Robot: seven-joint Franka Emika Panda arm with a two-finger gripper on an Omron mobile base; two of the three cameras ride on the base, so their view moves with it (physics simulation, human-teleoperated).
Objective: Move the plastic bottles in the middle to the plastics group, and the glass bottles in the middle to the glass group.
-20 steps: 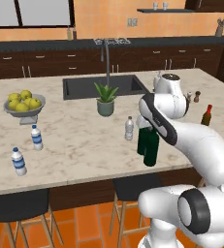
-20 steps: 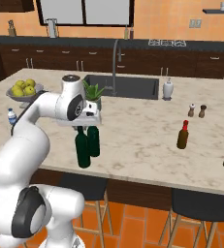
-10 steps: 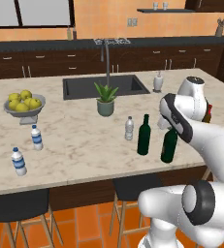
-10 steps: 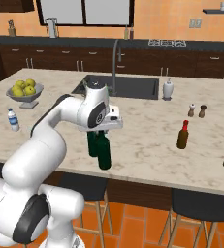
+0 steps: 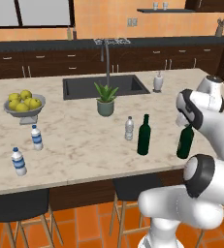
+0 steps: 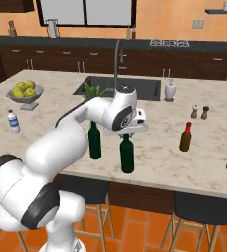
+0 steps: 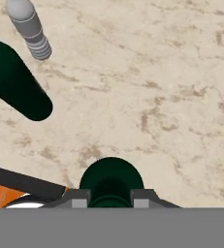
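Gripper (image 6: 127,132) clamped on neck of one green wine bottle (image 6: 127,155), upright near counter's (image 6: 193,162) front edge. Second green wine bottle (image 6: 94,141) stands just left of it; greyish plastic bottle (image 5: 129,128) sits beside that one. Brown red-topped bottle (image 6: 185,137) well apart.

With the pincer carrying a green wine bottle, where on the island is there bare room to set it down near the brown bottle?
Bare marble lies between the held wine bottle and the brown red-topped bottle, in front of the shakers. It is crowded to the left, around the second wine bottle, greyish plastic bottle and plant.
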